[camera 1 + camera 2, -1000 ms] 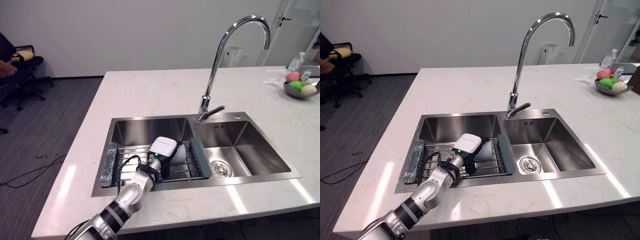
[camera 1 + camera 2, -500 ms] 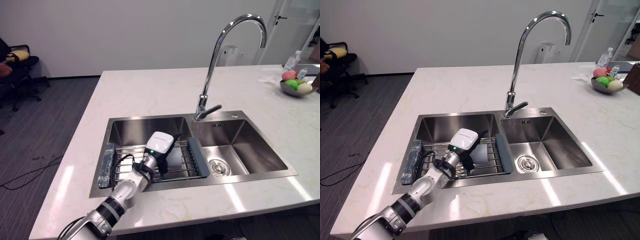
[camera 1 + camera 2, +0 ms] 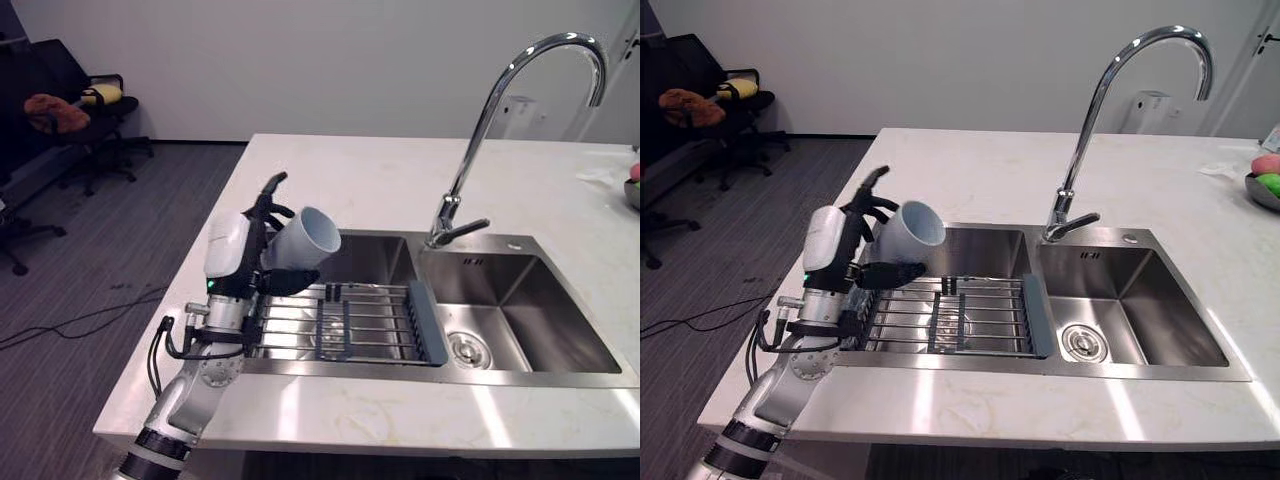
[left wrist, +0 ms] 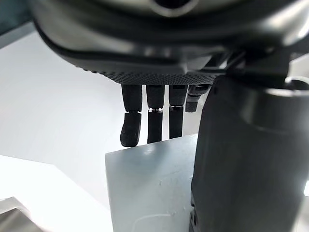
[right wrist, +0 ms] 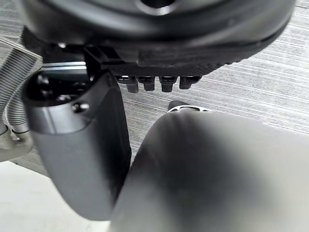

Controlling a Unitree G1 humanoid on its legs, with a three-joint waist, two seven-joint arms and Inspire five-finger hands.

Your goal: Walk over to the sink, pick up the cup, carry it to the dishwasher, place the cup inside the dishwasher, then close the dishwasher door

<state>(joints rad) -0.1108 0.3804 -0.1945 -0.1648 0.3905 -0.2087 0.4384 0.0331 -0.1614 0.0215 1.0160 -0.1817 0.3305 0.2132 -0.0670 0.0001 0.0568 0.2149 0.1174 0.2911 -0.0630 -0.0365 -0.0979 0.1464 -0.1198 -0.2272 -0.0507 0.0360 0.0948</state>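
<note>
Left hand (image 3: pixel 232 250): grasping the cup, fingers (image 4: pixel 155 125) curled over its wall, thumb under it.
Cup (image 3: pixel 303 238): white, tilted on its side, mouth turned toward the faucet; lifted clear above the sink's left basin, near the sink's left rim.
Sink (image 3: pixel 520 300): steel, two basins, set in a pale counter (image 3: pixel 360 180).
Rack (image 3: pixel 340 320): wire, lying across the sink's left basin, below the cup.
Faucet (image 3: pixel 447 215): tall curved spout, behind the sink's divider.
Right hand (image 5: pixel 82 159): over grey floor; open.
</note>
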